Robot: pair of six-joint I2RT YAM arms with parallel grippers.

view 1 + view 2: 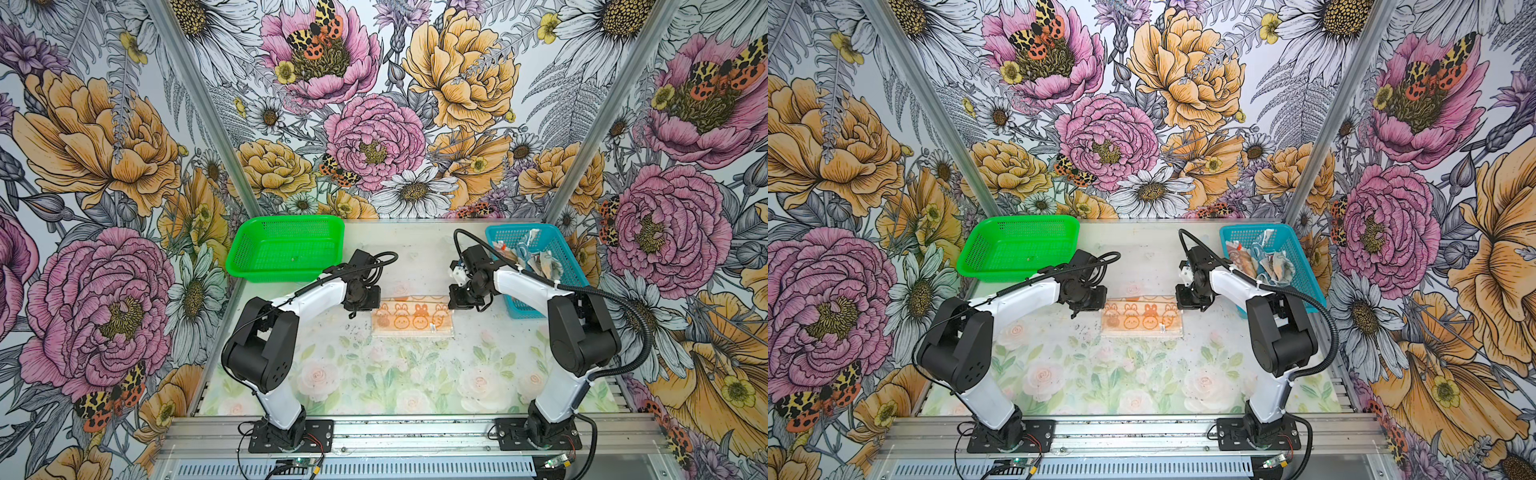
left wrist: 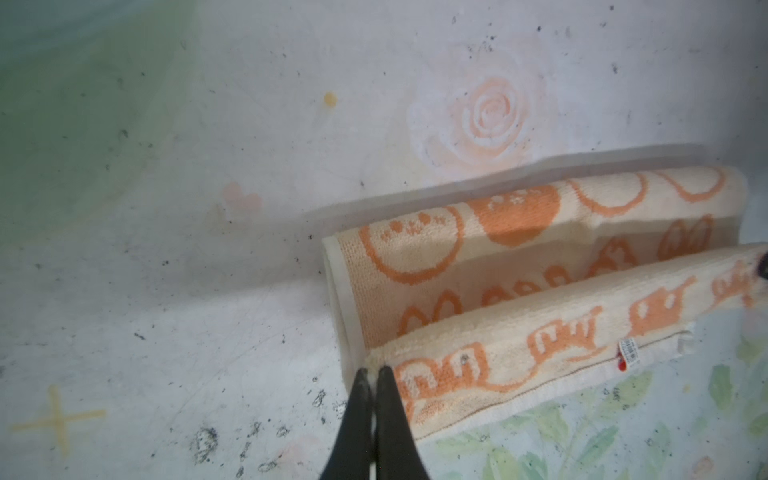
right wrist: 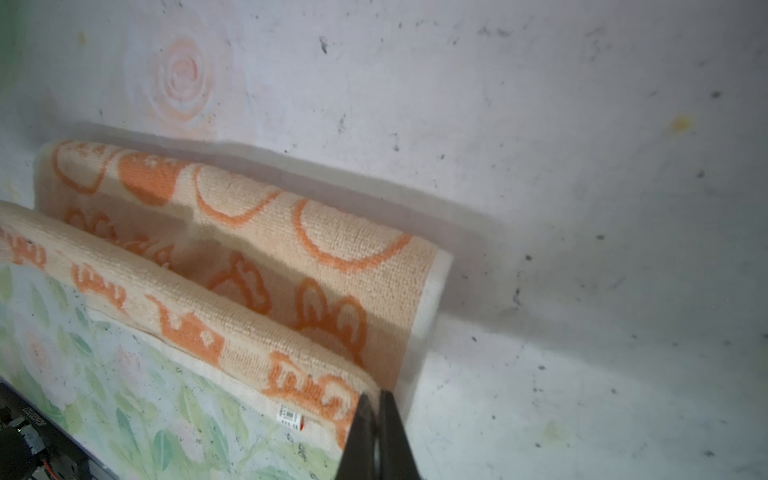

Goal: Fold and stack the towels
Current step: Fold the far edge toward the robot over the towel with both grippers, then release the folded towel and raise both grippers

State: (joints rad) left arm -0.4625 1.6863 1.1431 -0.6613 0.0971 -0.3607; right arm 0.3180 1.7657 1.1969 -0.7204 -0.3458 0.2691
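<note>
Left gripper (image 2: 374, 374), right gripper (image 3: 377, 398): both closed.

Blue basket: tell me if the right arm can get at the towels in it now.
Probably not yet: the right gripper is clamped on the orange towel. Otherwise the open basket sits beside it.

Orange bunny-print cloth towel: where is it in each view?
Top view: orange bunny-print cloth towel at the centre of the white table.
Top view: same spot.
Left wrist: stretches away from the left gripper, corner pinched in its shut jaws.
Right wrist: likewise, corner pinched in the right gripper.
Shared landmark: small white label on the towel's edge.
</note>
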